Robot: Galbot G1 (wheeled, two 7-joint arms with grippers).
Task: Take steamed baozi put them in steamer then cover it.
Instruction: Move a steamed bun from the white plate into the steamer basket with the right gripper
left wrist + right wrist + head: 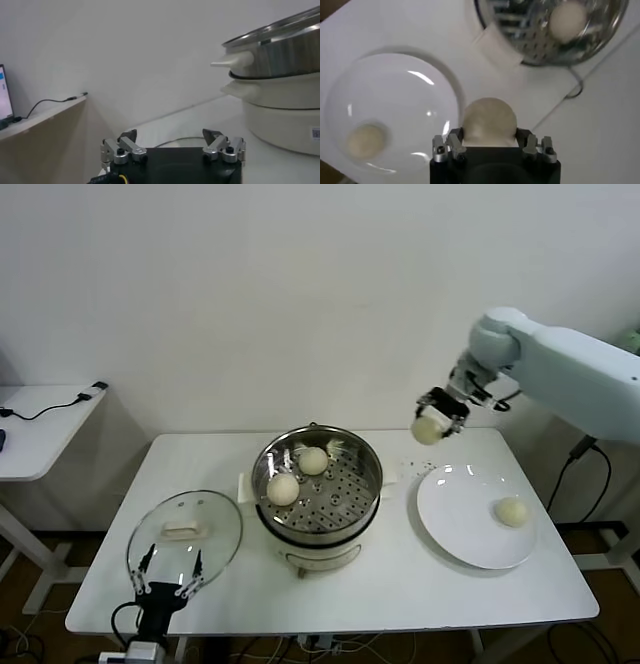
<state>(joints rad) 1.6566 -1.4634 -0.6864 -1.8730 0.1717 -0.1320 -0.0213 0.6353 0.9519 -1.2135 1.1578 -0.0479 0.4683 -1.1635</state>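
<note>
My right gripper (432,424) is shut on a cream-white baozi (428,430) and holds it in the air above the table, between the steamer (318,494) and the white plate (470,524). In the right wrist view the baozi (489,120) sits between the jaws of my right gripper (490,136). Two baozi (283,488) (313,461) lie on the steamer's perforated tray. One baozi (511,511) lies on the plate. The glass cover (185,536) lies flat on the table left of the steamer. My left gripper (170,569) is open and empty at the table's front left edge, over the cover.
A small white side table (40,424) with a black cable stands at the far left. The right wrist view shows the steamer (555,27), the plate (390,110) with its baozi (366,141), and the table edge. The left wrist view shows the steamer's side (280,95).
</note>
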